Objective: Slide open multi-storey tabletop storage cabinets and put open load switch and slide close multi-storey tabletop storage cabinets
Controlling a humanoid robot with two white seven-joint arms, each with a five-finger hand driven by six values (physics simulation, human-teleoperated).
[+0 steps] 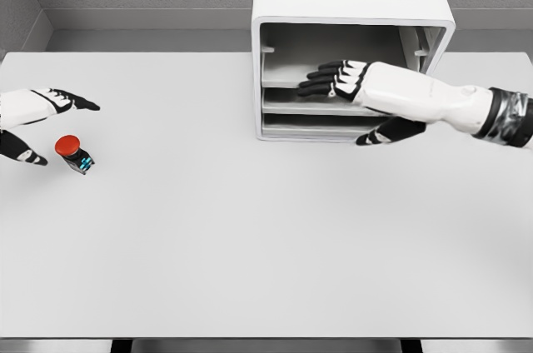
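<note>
One red-capped load switch [73, 153] lies on our table [250, 245], just beside our open left hand [37, 120], untouched.

1. The left hand [33, 120] sits at the left edge, its arm cut off there.
2. The right hand [366, 91] covers part of the cabinet's [350, 3] middle shelf and front edge.
3. The cabinet's top runs out past the upper edge.
4. The load switch [75, 153] is too small to read any detail on its base.
5. The right forearm leaves at the right edge.
</note>
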